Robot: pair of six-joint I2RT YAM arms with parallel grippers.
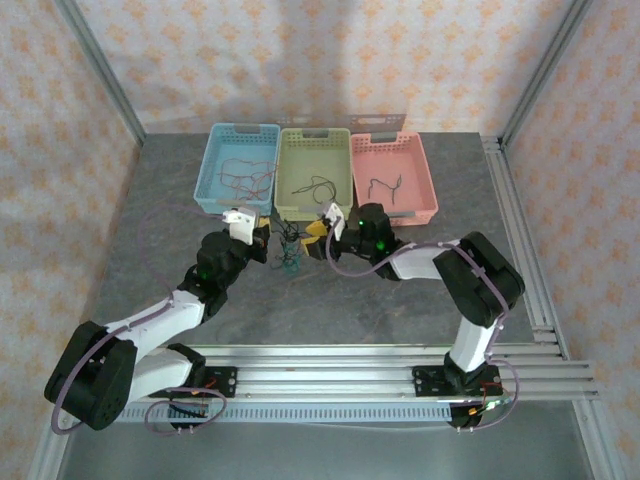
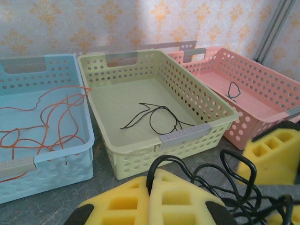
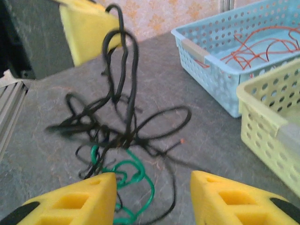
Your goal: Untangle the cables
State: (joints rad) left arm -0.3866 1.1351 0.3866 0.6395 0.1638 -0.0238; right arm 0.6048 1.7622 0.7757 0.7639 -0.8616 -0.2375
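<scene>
A knot of black cables (image 1: pixel 289 252) with one green cable (image 3: pixel 136 174) lies on the table in front of the baskets. My left gripper (image 2: pixel 151 182) is shut on a black cable loop (image 2: pixel 187 164), which rises from the tangle (image 3: pixel 119 126). In the right wrist view that yellow pad (image 3: pixel 86 28) holds the loop up over the pile. My right gripper (image 3: pixel 152 177) is open just short of the green cable, with nothing between its fingers. From above, the left gripper (image 1: pixel 266 245) and right gripper (image 1: pixel 316 235) flank the knot.
Three baskets stand behind the tangle. The blue basket (image 1: pixel 238 195) holds reddish-orange cables (image 2: pixel 42 112). The green basket (image 2: pixel 140 150) holds a thin black cable (image 2: pixel 157 117). The pink basket (image 2: pixel 253 126) holds another black cable (image 2: pixel 233 91). Rails run along the table's right and near edges.
</scene>
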